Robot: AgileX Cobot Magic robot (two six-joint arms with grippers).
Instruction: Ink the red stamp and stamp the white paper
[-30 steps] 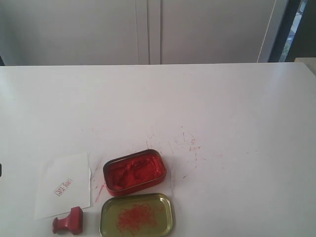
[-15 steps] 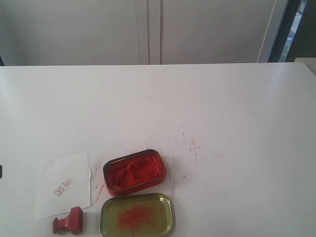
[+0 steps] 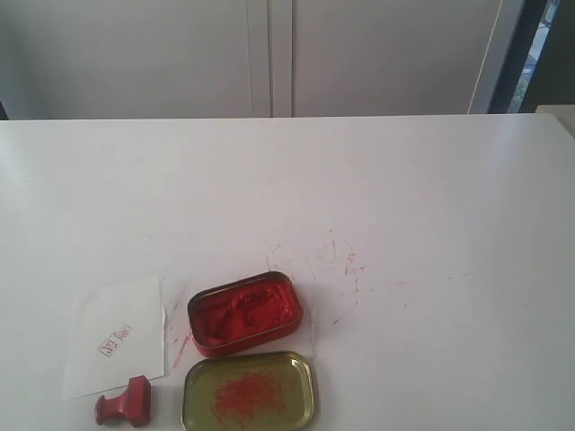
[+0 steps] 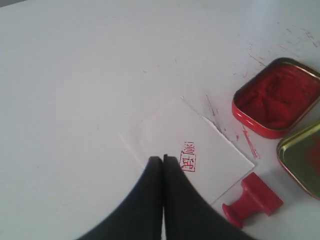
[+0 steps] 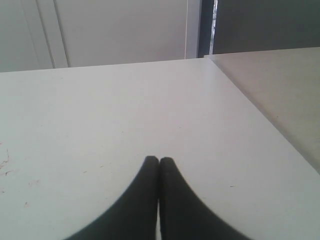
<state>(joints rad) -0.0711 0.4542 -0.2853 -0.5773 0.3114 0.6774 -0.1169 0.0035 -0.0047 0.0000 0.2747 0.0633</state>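
The red stamp [image 3: 125, 402] lies on its side on the tabletop just below the white paper [image 3: 117, 338], which bears a red square imprint [image 3: 115, 341]. In the left wrist view the white paper [image 4: 170, 135] with its imprint [image 4: 189, 156] and the red stamp [image 4: 252, 200] show past my left gripper [image 4: 163, 159], which is shut and empty off to the left of the paper. My right gripper [image 5: 159, 160] is shut on nothing over bare tabletop. Neither gripper shows in the exterior view.
A tin of red ink [image 3: 243, 313] stands right of the paper, with a shallow gold tray [image 3: 250, 391] smeared red in front of it. Red ink scratches [image 3: 341, 260] mark the tabletop. The table's right edge [image 5: 250, 107] borders a lower beige surface.
A small dark object at the exterior view's left edge has slipped out of sight. Paper, stamp and tins have not moved.
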